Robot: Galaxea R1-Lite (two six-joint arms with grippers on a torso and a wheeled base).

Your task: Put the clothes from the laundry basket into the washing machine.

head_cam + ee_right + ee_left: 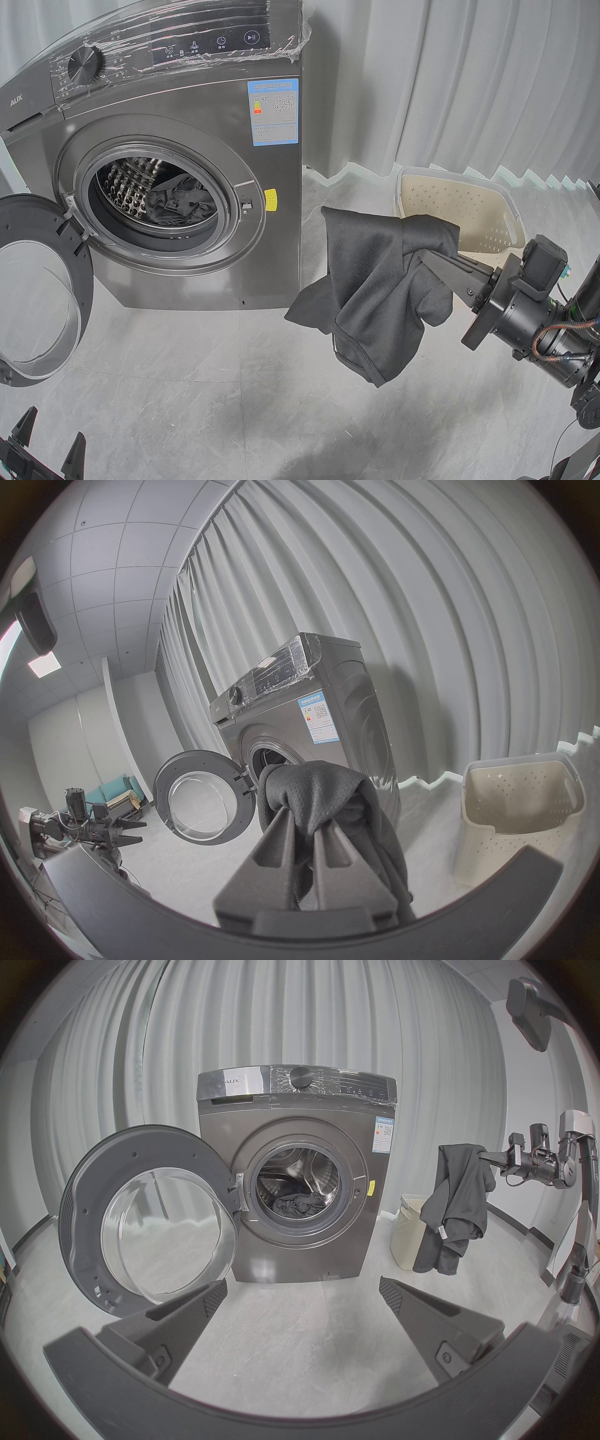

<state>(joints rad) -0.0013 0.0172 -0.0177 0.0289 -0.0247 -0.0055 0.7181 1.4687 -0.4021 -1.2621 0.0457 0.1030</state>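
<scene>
- Right claw [431,256]: pressed together on a fold of the dark garment [375,294]. The garment hangs in the air, free of the floor [250,400], between the laundry basket [514,215] and the washing machine [275,206].
- Left claw [301,1291]: spread, holding nothing, low in front of the machine.
- Door [37,300]: swung fully open.
- Drum opening [156,200]: unobstructed, with 1 dark item [181,203] already lying inside.
- Step in hand, as judged: carrying the garment across to the drum.
- Good practice:
  - Keep the pinch firm and the garment high, so the trailing hem clears the lower rim.
  - Reach well past the lip before letting go, so that no fabric drapes outside.
  - Steer clear of the open door.
</scene>
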